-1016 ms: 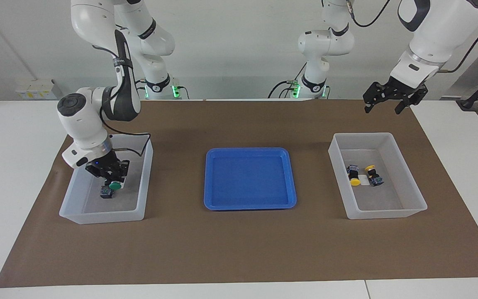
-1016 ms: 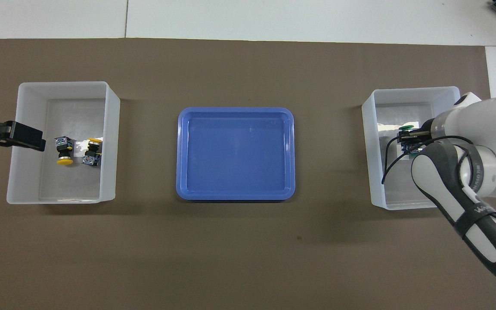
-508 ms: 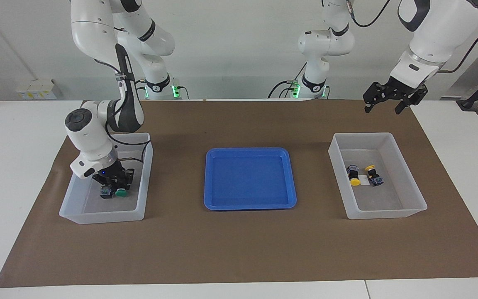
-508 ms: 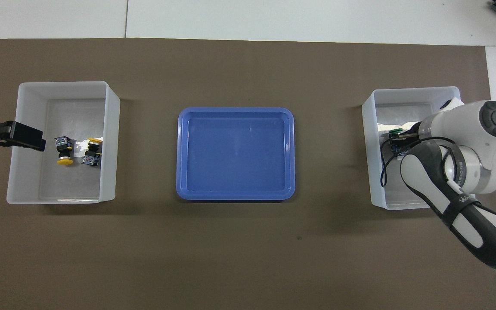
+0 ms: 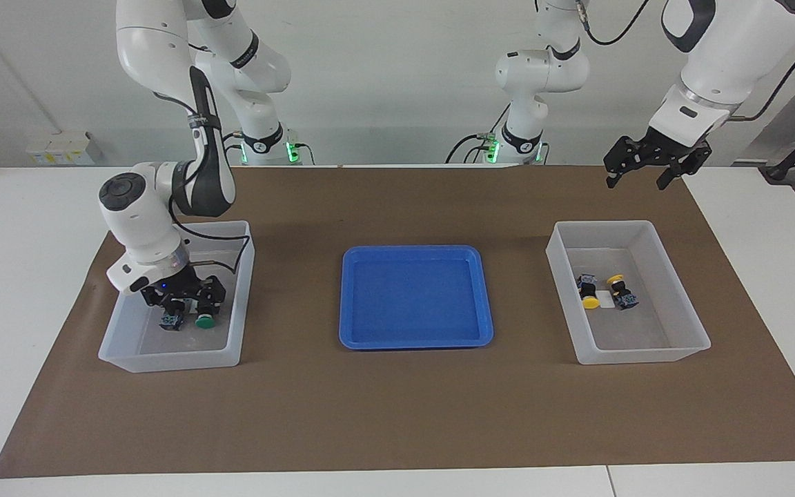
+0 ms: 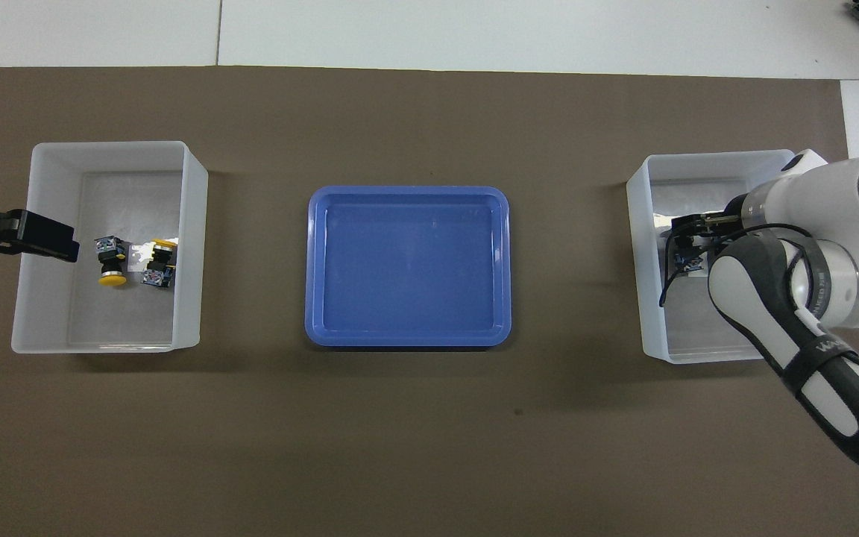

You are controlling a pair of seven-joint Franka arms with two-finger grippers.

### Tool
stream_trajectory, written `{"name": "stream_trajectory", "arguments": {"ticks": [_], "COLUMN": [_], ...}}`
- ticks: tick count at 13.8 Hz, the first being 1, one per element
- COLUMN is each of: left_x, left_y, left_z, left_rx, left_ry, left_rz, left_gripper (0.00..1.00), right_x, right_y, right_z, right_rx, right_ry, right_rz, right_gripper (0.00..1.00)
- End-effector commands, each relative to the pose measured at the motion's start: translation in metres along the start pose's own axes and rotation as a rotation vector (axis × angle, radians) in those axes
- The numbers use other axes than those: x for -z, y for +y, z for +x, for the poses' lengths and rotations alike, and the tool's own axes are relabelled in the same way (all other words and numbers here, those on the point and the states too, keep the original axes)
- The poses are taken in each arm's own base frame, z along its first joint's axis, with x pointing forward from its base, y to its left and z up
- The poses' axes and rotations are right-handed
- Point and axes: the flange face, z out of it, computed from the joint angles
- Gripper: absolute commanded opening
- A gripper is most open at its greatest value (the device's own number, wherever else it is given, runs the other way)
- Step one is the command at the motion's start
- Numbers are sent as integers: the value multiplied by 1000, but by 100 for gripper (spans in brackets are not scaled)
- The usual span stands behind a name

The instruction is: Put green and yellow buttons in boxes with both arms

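Observation:
In the facing view my right gripper (image 5: pixel 187 304) is down inside the box (image 5: pixel 170 359) at the right arm's end, open. A green button (image 5: pixel 204 320) lies on the box floor just under it. Beside that button lies another button (image 5: pixel 172 322), whose cap colour is hidden. In the overhead view the right gripper (image 6: pixel 687 237) covers most of both in that box (image 6: pixel 713 158). Two yellow buttons (image 5: pixel 589 295) (image 5: pixel 620 291) lie in the other box (image 5: pixel 646 355); overhead they show too (image 6: pixel 110 267) (image 6: pixel 159 262). My left gripper (image 5: pixel 646 172) hangs open, high over the mat beside that box.
A shallow blue tray (image 5: pixel 415 297) sits mid-table between the two boxes, with nothing in it. A brown mat (image 5: pixel 397 414) covers the table under everything. A thin black cable loops from the right wrist over the box wall.
The right gripper came down into its box with the green button, then opened and let it go; the button now lies on the box floor. The left arm has not moved.

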Motion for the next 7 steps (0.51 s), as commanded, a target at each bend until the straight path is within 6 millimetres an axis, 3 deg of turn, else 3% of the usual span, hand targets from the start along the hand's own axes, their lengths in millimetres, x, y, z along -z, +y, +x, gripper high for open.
{"name": "stream_trajectory", "arguments": {"ticks": [1, 4, 5, 7], "left_x": [1, 1, 1, 1], "left_y": [-2, -2, -2, -2], "left_z": [-9, -9, -9, -9], "left_rx": [10, 10, 10, 8], "left_ry": [7, 7, 7, 7], "left_rz": [-8, -8, -8, -8], "left_gripper": [100, 100, 100, 100], "right_x": [61, 128, 155, 203], "right_y": [-5, -19, -34, -37], "right_z": [-3, -3, 3, 14], "right_rx": [-17, -59, -66, -103], "right_ry": [3, 1, 2, -13], "right_rz": [-9, -22, -19, -20], "right_gripper": [100, 100, 100, 100]}}
